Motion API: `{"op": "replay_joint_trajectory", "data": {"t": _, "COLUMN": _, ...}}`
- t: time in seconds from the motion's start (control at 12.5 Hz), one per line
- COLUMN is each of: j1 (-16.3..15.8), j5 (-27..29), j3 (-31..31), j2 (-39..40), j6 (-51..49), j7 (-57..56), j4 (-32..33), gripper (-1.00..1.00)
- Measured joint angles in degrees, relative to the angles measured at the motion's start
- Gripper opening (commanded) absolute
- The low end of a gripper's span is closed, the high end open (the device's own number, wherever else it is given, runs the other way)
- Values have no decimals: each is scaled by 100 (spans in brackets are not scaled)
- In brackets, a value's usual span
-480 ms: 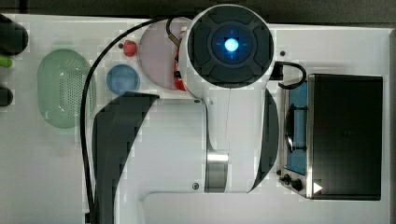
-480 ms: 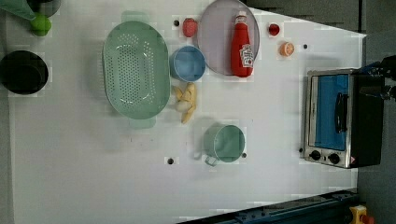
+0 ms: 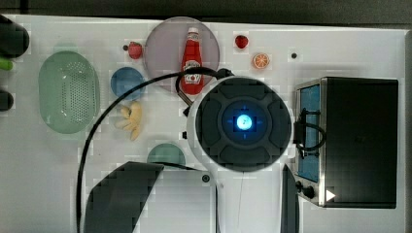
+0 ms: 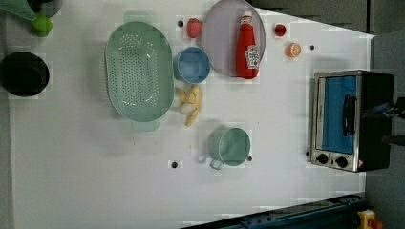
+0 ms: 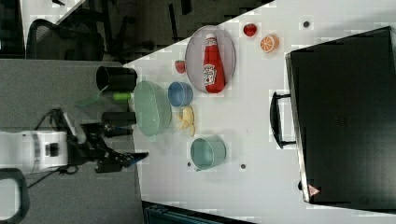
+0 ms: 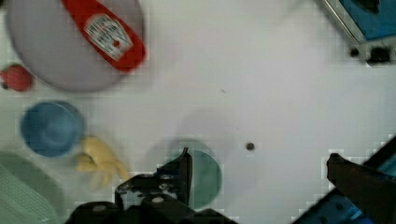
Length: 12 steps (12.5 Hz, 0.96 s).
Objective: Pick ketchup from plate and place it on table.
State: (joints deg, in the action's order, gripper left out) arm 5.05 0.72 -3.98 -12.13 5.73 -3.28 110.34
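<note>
Ketchup (image 4: 247,46) on plate (image 4: 220,45), bowl (image 4: 191,65) beside, left view's left.

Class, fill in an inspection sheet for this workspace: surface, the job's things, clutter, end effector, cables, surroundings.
Surface: white table, a few dark dots.
Job's things: ketchup lying flat on the plate, untouched.
Clutter: green basket, blue bowl, bananas, green cup, two strawberries, orange slice, toaster oven.
End effector: open, empty, above the table near the green cup.
Cables: black cable looping from the arm.
Surroundings: black chair beyond the table.
</note>
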Motion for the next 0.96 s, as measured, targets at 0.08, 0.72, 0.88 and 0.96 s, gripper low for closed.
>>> {"op": "replay_joint_trajectory", "data": {"t": 0.08, "j1": -14, "j5": -1, "j3": 15, "j2": -1, "j6": 64, "j7": 0, "j4": -67, "gripper": 100}}
{"op": "replay_joint_trajectory", "data": {"t": 0.72, "j1": 58, "j5": 12, "j3": -220, "j2": 1040, "j6": 686, "j7": -51, "j4": -179, "gripper": 100}}
{"op": "replay_joint_trajectory", "data": {"t": 0.88, "j1": 11, "j5": 73, "j3": -215, "j2": 1480, "j6": 1094, "j7": -244, "j4": -168, "gripper": 100}}
{"op": "replay_joint_trajectory", "data": {"t": 0.96, "j1": -3, "j5": 73, "j3": -198, "j2": 1702, "j6": 1301, "j7": -430, "j4": -185, "gripper": 100}}
